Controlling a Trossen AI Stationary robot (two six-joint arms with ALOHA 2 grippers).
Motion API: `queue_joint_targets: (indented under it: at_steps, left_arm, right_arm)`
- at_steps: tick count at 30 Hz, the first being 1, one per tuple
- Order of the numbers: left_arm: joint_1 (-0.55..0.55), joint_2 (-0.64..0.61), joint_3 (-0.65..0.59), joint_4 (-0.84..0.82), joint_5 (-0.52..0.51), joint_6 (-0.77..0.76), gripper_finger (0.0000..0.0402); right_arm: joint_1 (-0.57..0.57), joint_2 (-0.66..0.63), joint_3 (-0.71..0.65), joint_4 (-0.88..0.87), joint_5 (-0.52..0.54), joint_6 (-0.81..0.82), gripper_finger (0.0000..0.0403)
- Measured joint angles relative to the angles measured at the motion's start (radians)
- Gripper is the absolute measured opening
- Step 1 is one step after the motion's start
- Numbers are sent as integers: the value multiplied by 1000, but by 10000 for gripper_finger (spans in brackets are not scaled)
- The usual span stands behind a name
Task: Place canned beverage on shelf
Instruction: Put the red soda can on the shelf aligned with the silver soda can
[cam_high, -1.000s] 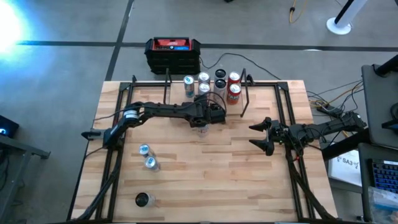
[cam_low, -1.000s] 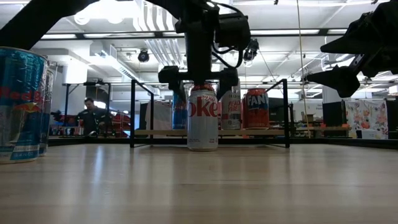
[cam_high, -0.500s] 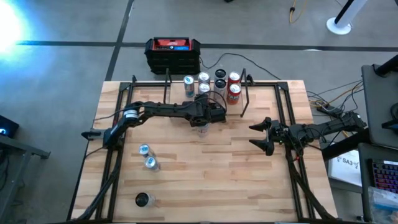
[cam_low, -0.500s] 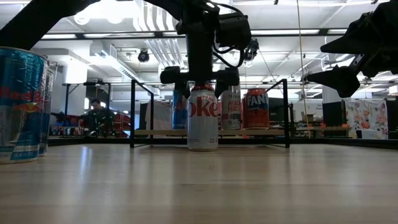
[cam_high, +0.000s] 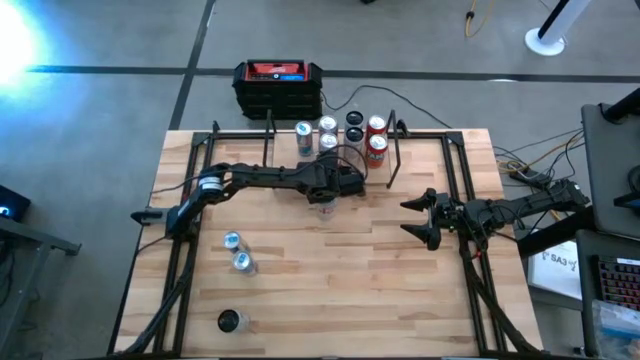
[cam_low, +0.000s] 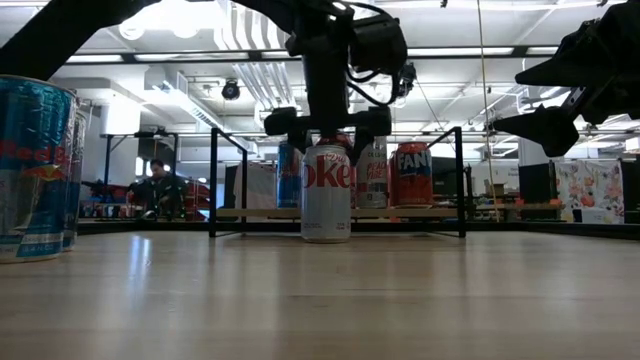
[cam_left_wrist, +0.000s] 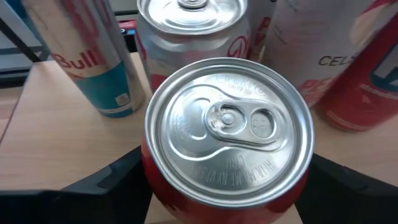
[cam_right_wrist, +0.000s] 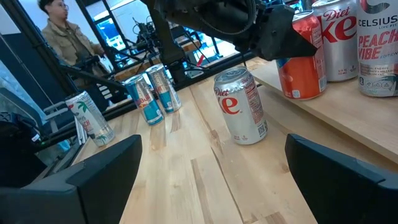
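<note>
Grey concrete floor (cam_high: 100, 110), dark floor lines, bright ceiling lights (cam_low: 180, 20) beyond.

A silver Diet Coke can (cam_low: 326, 192) stands upright on the table, just before the low wooden shelf (cam_low: 250, 212).

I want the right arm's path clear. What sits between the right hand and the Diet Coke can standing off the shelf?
Nothing: in the high view, only bare table separates the right hand from the Diet Coke can.

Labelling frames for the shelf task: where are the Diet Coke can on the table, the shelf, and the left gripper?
Diet Coke can (cam_low: 326, 195), low view, label.
Shelf (cam_low: 440, 212), low view, wood board.
Left gripper (cam_low: 327, 125), low view, between fingertips.
</note>
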Motion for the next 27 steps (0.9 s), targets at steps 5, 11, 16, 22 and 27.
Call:
queue_joint_targets:
  at_steps: [5,11,16,22,27]
  left_arm:
    - [-3,0,0,46,12,27,288]
    - [-6,0,0,124,35,135,288]
    - [-6,0,0,169,49,207,288]
    - [-6,0,0,194,45,243,288]
    - [-6,0,0,190,40,244,289]
  right_arm:
    - [0,0,0,0,0,0,380]
    - [0,0,0,0,0,0,380]
    - [0,0,0,0,0,0,380]
    - [0,0,0,0,0,0,380]
    - [0,0,0,0,0,0,380]
